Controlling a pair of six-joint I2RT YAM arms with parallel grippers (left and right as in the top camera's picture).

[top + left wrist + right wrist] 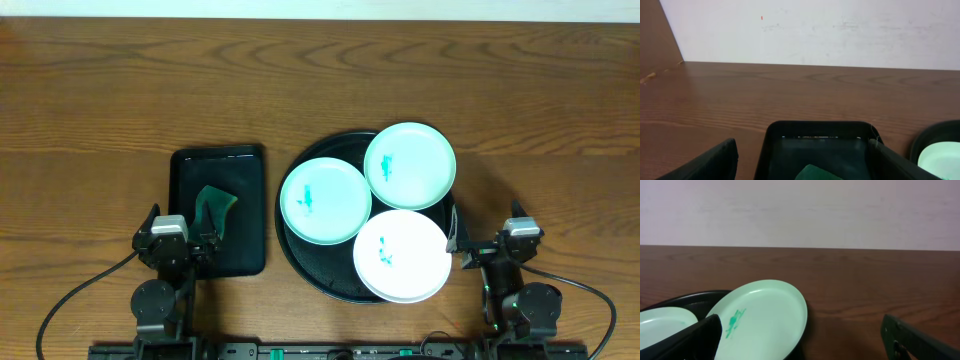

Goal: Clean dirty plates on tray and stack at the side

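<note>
While the left hand (180, 232) and right hand (492, 242) hung spread and empty, all three smeared plates (325, 200) lay on the round tray (300, 262), none stacked, what seemed a green cloth (213, 205) unused.

Black arms (160, 295) — grey-capped, perhaps — black cables (75, 295)

The far half of the bench (320, 80) lay bare, with room to sweep across, and so did both flanks. Three plates crowded the round tray (290, 250), rims meeting: the left mint plate (325, 200), the far mint plate (410, 165) riding over the far rim, and the white plate (402, 255) overhanging the near rim. Only a narrow strip parted it from the rectangular tray (190, 170), where a green cloth (213, 207) lay just ahead of the left hand (804, 144), its fingers spread. The right hand (802, 319), also spread, sat just beside the white plate
</note>
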